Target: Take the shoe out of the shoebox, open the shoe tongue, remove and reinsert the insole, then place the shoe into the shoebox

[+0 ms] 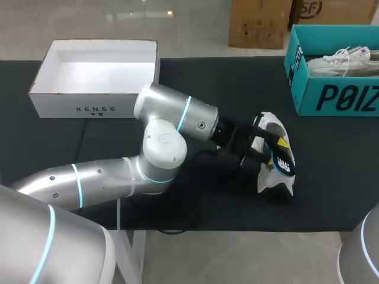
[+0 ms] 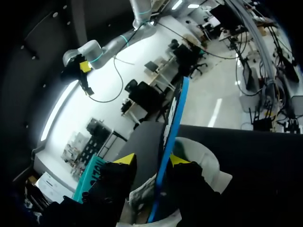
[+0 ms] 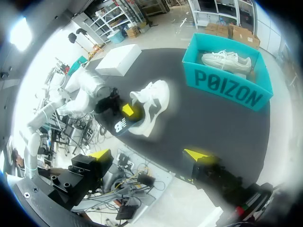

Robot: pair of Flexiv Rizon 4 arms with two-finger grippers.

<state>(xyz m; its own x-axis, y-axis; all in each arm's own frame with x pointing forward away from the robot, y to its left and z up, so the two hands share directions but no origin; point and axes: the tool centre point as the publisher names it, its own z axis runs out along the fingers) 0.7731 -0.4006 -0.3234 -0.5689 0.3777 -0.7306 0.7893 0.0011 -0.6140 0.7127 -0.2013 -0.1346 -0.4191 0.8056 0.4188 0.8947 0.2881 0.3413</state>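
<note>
A white box (image 1: pixel 95 109) sits at the far left of the black table (image 1: pixel 331 189), well apart from the job. The left arm (image 1: pixel 177 115) comes in from the near left and lies low across the middle. Its wrist is bent so the fingers point right, at the shoe.

The left gripper (image 1: pixel 263 148) is pinched tight on the dark insole (image 1: pixel 283 163), which has a blue edge. One yellow tip is on each flat side. The insole stands on its thin edge, and its long way runs up out of the shoe.

The white shoe (image 1: pixel 273 127) lies on the table right of the middle, just under and beside the insole, and touches it. Its long way runs from far to near. I think the insole only needs a short trip, in or out.

The teal shoebox (image 1: pixel 337 97) is at the far right, with another white shoe (image 1: pixel 343 62) in it.

The right gripper (image 3: pixel 147 154) hangs high by the near edge. Its fingers are spread wide and hold nothing. The left arm is much nearer the shoe.
</note>
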